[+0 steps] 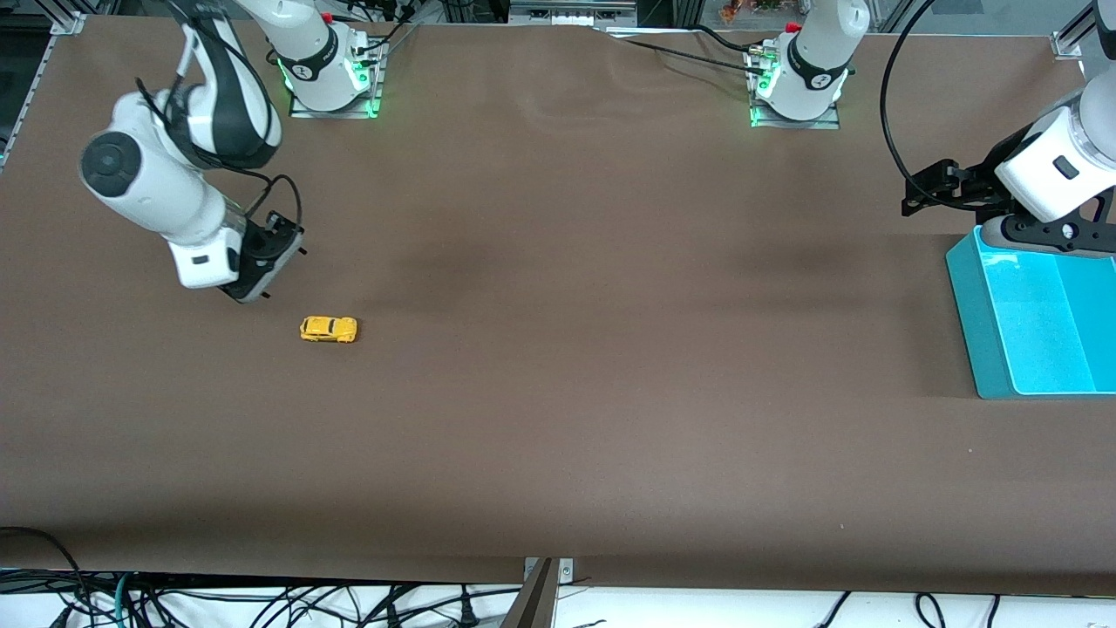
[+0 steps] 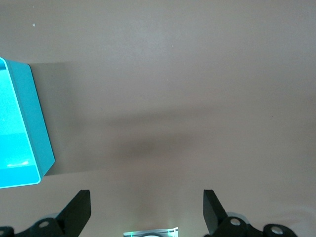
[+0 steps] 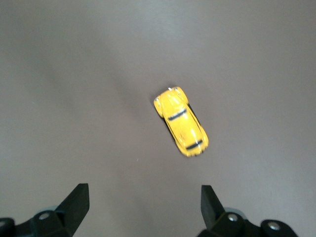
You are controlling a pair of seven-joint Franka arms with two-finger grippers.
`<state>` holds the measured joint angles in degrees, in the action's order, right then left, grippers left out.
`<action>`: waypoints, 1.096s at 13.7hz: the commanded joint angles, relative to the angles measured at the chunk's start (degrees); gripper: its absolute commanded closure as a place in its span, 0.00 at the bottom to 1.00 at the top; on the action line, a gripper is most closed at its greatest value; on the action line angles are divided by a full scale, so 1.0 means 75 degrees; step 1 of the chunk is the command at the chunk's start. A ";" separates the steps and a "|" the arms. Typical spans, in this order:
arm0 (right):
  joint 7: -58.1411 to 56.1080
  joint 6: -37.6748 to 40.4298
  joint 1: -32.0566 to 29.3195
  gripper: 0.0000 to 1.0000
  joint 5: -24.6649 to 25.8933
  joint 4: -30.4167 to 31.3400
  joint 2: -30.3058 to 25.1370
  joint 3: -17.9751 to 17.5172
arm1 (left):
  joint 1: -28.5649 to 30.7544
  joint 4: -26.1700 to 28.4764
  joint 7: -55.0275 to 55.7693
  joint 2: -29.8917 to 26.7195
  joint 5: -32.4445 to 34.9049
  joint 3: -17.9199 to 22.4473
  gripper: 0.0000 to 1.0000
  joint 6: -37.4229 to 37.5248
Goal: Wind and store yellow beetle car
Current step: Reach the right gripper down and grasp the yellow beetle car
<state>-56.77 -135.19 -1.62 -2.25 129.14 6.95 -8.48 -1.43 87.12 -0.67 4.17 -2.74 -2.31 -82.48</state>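
Note:
The yellow beetle car [image 1: 329,329] stands on its wheels on the brown table toward the right arm's end. My right gripper [image 1: 277,262] moves well above the bare table toward the car, open and empty. In the right wrist view the car [image 3: 180,121] lies clear of the open fingers, not between them; the gripper [image 3: 143,190] holds nothing. My left gripper [image 1: 926,187] waits open and empty over the table at the left arm's end, next to a teal bin; it shows open in the left wrist view [image 2: 146,197].
An empty teal bin [image 1: 972,314] stands at the left arm's end of the table, partly under the left arm's wrist; its wall also shows in the left wrist view [image 2: 42,128]. A wide stretch of brown table lies between car and bin.

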 commanded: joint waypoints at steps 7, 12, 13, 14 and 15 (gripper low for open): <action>-0.2602 -0.2505 -0.0065 0.00 -0.0005 -0.0086 0.1955 -0.0099 | -0.0055 -0.0190 0.0042 0.0065 0.0166 0.0016 0.00 0.0064; -0.2707 -0.2810 -0.0065 0.28 -0.0016 -0.0109 0.2202 -0.0099 | -0.0055 -0.0190 0.0031 0.0077 0.0154 0.0016 0.00 0.0064; -0.2708 -0.2810 -0.0065 0.41 -0.0005 -0.0109 0.2202 -0.0099 | -0.0055 -0.0179 0.0054 0.0065 0.0166 0.0016 0.00 0.0064; -0.2766 -0.2799 -0.0065 0.58 -0.0005 -0.0109 0.2191 -0.0099 | -0.0067 -0.0190 0.0054 0.0065 0.0154 0.0016 0.00 0.0064; -0.2859 -0.2787 -0.0065 0.74 0.0007 -0.0121 0.2179 -0.0111 | -0.0067 -0.0190 0.0054 0.0077 0.0154 0.0016 0.00 0.0064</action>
<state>-76.51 -156.18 -1.63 -2.24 128.42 22.86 -8.76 -1.44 87.09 -0.67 4.18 -2.74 -2.31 -82.48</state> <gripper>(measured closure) 0.458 0.000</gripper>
